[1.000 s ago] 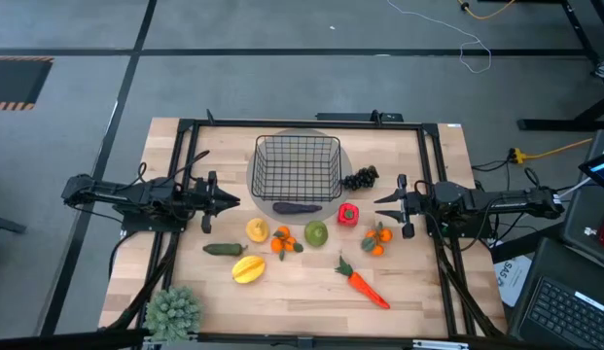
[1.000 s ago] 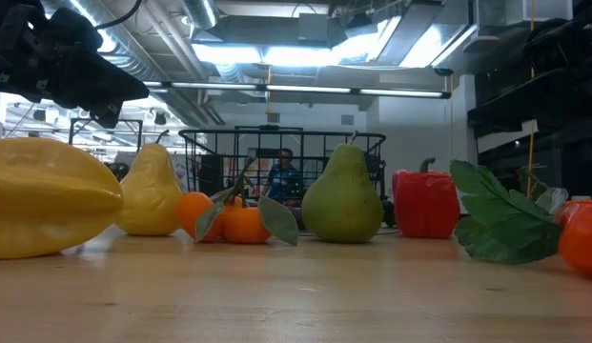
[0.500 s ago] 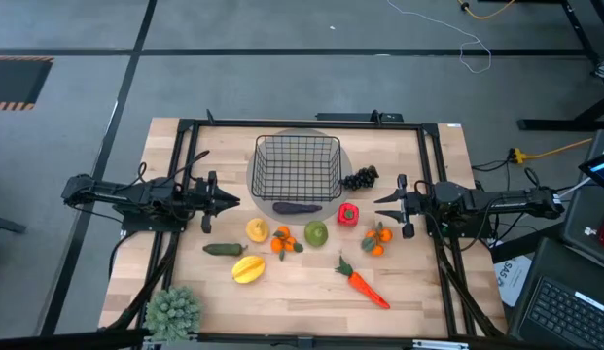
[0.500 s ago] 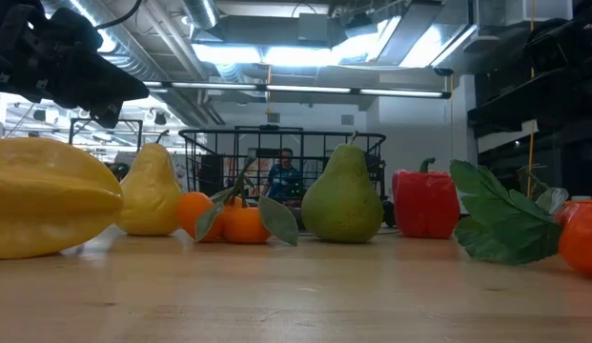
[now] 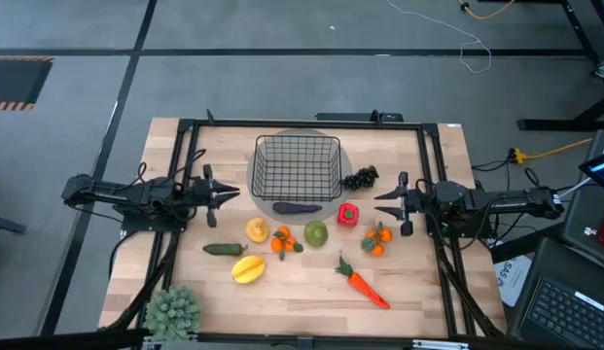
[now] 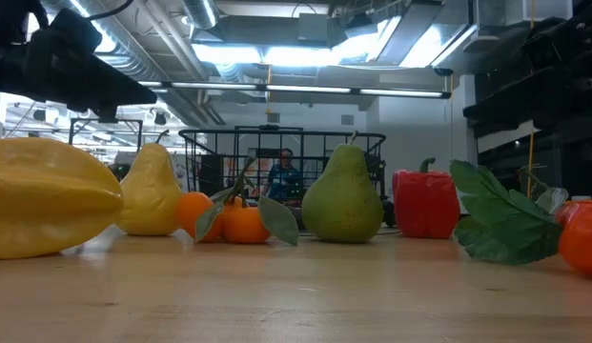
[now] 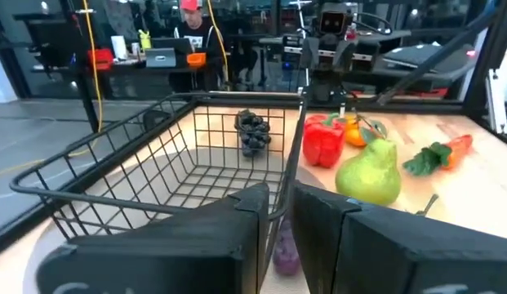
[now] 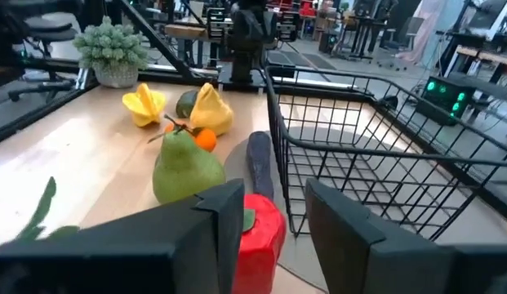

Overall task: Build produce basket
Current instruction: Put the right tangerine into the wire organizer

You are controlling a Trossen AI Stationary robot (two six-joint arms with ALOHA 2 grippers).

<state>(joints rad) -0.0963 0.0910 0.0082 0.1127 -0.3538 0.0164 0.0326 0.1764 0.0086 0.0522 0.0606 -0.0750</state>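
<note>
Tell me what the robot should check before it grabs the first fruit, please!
1. Basket has nothing inside: ok.
2. Produce all lies out on the table, none stacked: ok.
3. Right gripper open, holding nothing, next to the red pepper: ok.
4. Left gripper ready: not ok; fingers nearly together, holding nothing.
5. Eggplant lies right against the basket's front: may crowd a grasp, cannot tell.
6. Potted plant sits at the table corner, out of the way: ok.
</note>
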